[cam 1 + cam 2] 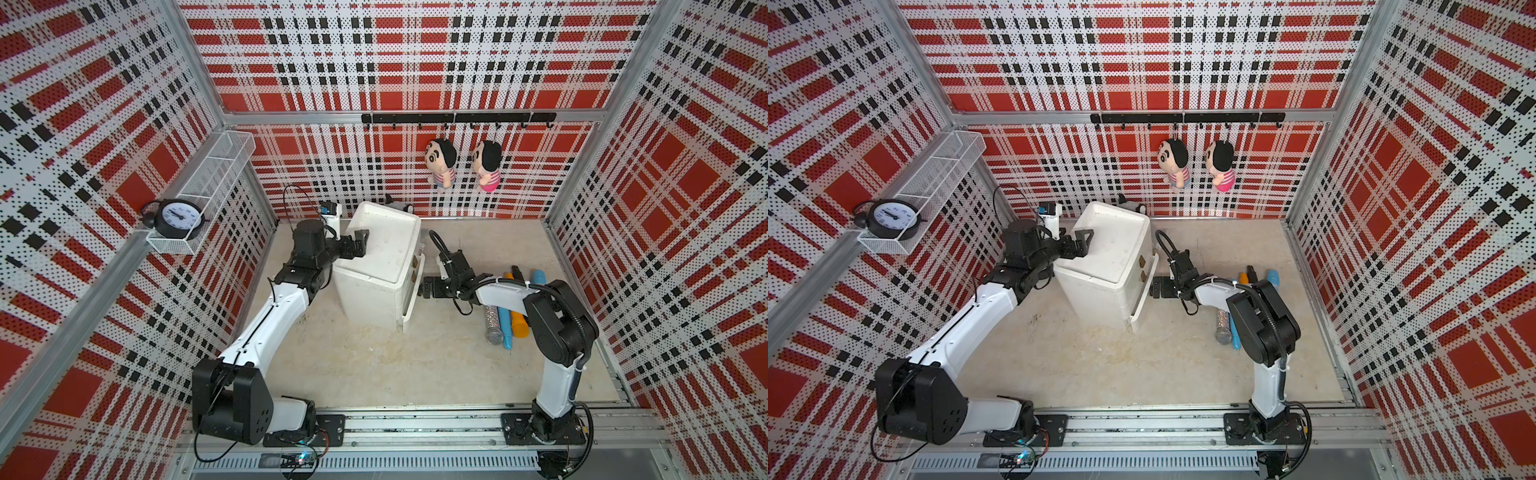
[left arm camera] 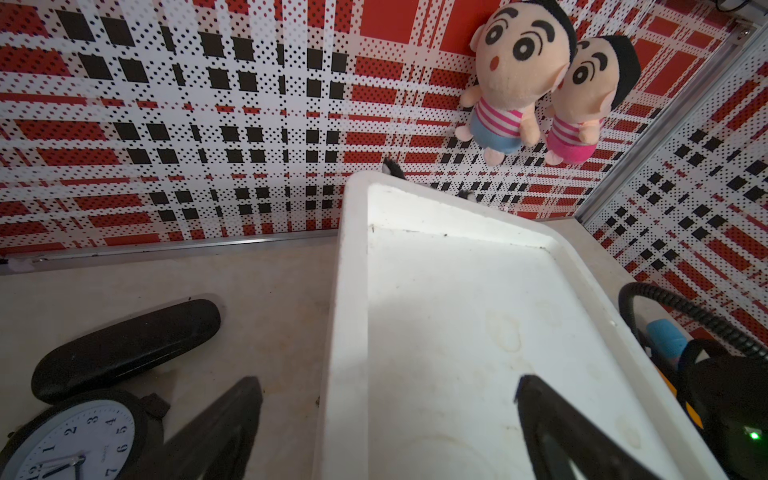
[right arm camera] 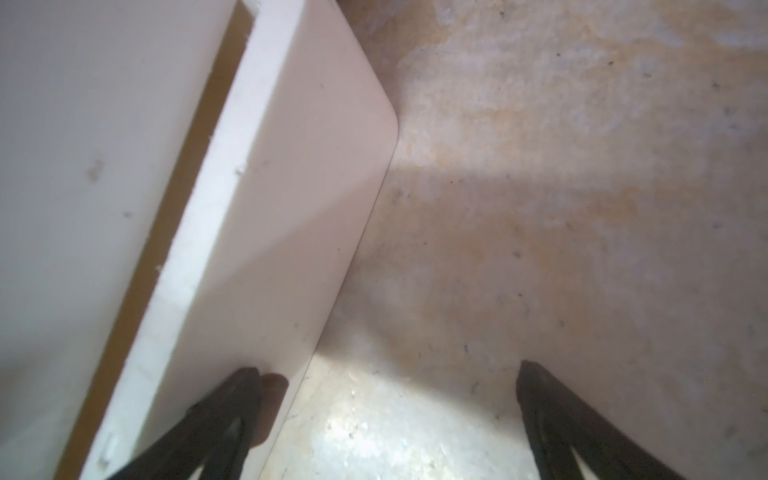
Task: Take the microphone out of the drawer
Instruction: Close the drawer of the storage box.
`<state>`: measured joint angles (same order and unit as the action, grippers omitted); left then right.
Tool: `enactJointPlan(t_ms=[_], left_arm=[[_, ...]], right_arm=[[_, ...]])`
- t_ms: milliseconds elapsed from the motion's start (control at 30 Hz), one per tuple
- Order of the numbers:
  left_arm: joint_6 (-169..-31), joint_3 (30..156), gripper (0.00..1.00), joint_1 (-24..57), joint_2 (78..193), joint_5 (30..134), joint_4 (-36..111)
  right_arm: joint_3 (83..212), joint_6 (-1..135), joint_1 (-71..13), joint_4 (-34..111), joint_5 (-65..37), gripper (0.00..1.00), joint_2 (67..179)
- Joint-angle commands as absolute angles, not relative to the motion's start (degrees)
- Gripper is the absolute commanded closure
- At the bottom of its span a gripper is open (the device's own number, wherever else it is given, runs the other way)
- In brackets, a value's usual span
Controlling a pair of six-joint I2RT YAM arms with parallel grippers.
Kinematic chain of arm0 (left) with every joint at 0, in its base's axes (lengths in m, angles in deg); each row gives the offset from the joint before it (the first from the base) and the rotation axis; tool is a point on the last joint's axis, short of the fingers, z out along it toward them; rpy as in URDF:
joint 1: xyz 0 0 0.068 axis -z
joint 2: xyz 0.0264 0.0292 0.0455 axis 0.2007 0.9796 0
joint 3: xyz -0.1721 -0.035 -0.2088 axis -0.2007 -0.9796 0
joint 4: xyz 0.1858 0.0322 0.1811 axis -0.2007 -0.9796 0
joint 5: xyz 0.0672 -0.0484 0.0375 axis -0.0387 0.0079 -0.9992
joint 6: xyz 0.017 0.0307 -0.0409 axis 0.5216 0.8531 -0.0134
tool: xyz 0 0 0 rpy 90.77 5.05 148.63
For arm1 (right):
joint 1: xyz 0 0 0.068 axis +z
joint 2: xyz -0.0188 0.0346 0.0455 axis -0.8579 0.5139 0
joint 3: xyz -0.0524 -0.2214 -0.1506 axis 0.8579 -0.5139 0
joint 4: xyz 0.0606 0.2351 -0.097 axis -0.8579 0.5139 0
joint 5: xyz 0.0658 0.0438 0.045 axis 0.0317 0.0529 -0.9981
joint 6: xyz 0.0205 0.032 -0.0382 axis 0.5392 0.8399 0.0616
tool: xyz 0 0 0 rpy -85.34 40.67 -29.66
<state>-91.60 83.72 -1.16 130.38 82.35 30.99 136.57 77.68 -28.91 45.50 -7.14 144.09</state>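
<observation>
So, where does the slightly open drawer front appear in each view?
In a top view: drawer front, near the middle, pulled slightly out of the white cabinet.
In a top view: drawer front again near the middle.
Left wrist: not in it; only the top of the white cabinet.
Right wrist: the large white panel before the right pincer.
Shared landmark: the white cabinet.

L fingers & R fingers spread wide, 2 arms stretched inward toward each other.
</observation>
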Motion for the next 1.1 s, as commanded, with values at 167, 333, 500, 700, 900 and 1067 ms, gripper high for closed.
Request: enactJointPlan(t_ms=[167,333,500,700,900,1067], left_arm=[[-92.29,83.15,0.02,-0.72,132.49,84.39,28.28],[-92.22,83.15,0.02,-0.59,132.54,84.27,28.32],[-92.16,83.15,0.02,-0.58,132.54,84.28,28.24],[-92.18,83.17,0.02,-0.59,132.65,84.4,28.23],[-92.08,83.16,0.02,-0.55,132.69,84.64,28.06],[-92.1,83.26,0.02,-0.59,132.76,84.85,28.06]], right_arm=[[138.61,78.27,-27.58,43.41,-9.31,0.0,145.73],[139.2,78.26,-27.22,43.35,-9.52,0.0,146.19],[139.78,78.35,-27.0,43.2,-9.88,0.0,146.74],[140.48,78.63,-26.6,42.86,-10.65,0.0,147.62],[140.78,78.8,-26.3,42.62,-10.96,0.0,147.97],[141.36,78.96,-25.86,42.52,-11.4,0.0,148.46]])
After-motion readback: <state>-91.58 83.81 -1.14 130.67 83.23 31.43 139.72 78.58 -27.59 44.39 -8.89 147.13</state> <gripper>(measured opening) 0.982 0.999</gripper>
